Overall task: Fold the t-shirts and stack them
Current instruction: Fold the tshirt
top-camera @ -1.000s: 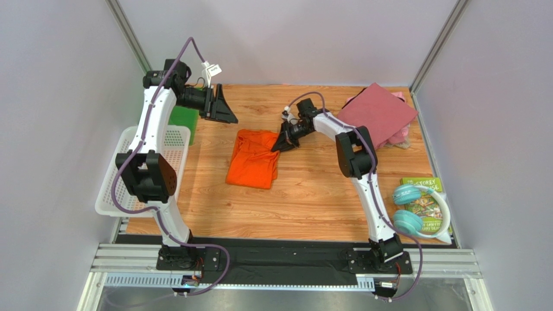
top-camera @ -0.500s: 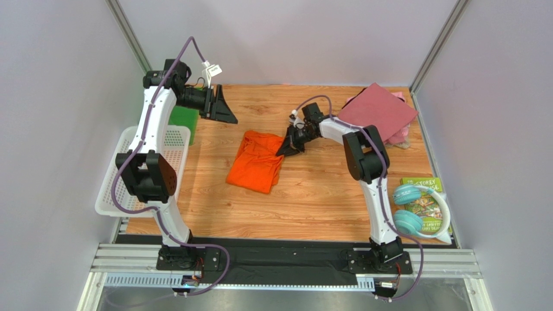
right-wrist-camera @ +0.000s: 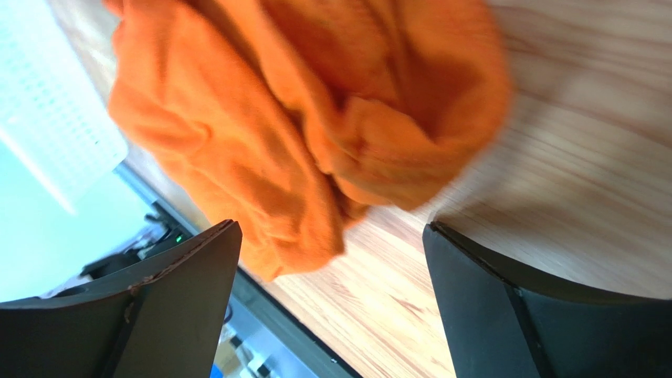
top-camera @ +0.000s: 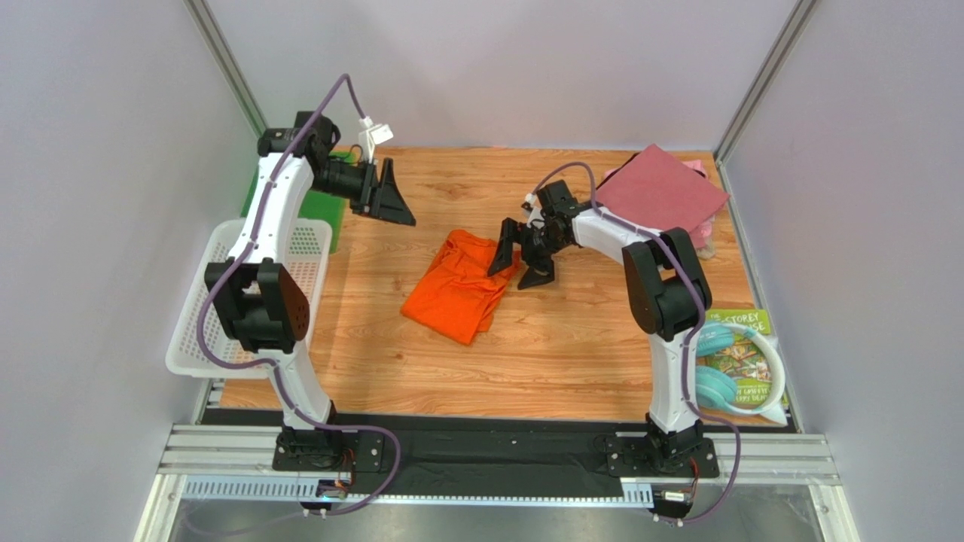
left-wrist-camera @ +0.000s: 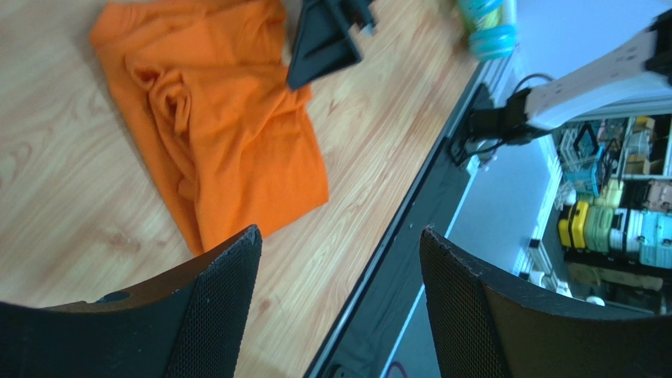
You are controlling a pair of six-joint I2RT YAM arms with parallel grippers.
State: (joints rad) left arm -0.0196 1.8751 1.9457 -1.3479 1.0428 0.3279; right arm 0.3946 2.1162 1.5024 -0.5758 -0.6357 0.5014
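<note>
The bright orange t-shirt (top-camera: 456, 291) lies crumpled and partly folded on the wooden table, also visible in the left wrist view (left-wrist-camera: 213, 134) and the right wrist view (right-wrist-camera: 315, 118). My right gripper (top-camera: 519, 259) hovers at the shirt's upper right edge, jaws wide open and holding nothing (right-wrist-camera: 331, 228). My left gripper (top-camera: 386, 199) hangs open above the table at the back left, well clear of the shirt (left-wrist-camera: 335, 236). A folded maroon t-shirt (top-camera: 661, 192) rests on a pink t-shirt (top-camera: 703, 234) at the back right corner.
A white mesh basket (top-camera: 212, 335) sits on the table's left end, with a green sheet (top-camera: 321, 208) behind it. Teal headphones (top-camera: 720, 377) lie on a book (top-camera: 747, 337) at the right front. Grey walls close in on both sides.
My right gripper was shut on the orange shirt's edge and dragged it rightward; it has now opened and let go. The left arm shifted slightly.
</note>
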